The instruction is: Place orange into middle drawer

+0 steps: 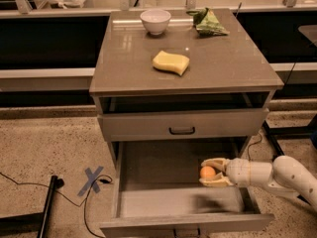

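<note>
Gripper (205, 172) reaches in from the right, inside the open middle drawer (158, 170), below the counter's (223, 66) front-right corner. Its two pale fingers (214, 161) pinch the orange (208, 172), one above and one below. The orange is over the right part of the drawer floor; cannot tell if it touches it.

Upper drawer (143, 125) sits under the front edge. On the counter:
- yellow sponge (171, 63), mid-counter
- white bowl (155, 21), back edge
- green packet (208, 23), toward back-right corner

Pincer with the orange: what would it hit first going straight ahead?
The pincer, gripping the orange, points left across the open middle drawer. Nothing seems in its way before the drawer's left wall, though depth is unclear.
</note>
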{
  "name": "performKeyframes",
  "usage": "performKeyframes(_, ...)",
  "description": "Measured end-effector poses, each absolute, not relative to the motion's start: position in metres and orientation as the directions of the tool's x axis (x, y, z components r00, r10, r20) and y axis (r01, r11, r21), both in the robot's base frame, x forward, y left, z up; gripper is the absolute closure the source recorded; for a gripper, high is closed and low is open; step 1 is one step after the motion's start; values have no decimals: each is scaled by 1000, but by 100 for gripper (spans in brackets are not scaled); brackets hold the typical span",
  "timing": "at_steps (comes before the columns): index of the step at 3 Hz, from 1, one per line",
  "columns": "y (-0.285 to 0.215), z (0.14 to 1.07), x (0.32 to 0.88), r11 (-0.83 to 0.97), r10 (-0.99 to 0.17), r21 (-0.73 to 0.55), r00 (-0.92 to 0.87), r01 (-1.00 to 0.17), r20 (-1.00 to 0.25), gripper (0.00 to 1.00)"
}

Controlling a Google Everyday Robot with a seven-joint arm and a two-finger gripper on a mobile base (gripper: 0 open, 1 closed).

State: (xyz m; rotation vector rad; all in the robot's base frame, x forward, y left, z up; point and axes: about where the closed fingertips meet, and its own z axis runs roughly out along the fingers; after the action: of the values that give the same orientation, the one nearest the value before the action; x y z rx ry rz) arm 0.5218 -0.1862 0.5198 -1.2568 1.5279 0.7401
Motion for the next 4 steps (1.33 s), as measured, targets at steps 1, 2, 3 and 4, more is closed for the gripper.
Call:
performKeyframes(1,-168,502,517,243,-421,-164,48,-956,-906,100)
performKeyframes(2,-152,488,510,197,-500,-207,84,-958,-862,100)
performKeyframes(3,-135,467,503,96,-556,-174,93,-980,-826,100)
performKeyframes(4,-123,443,498,37,-583,-77,41,-996,-811,100)
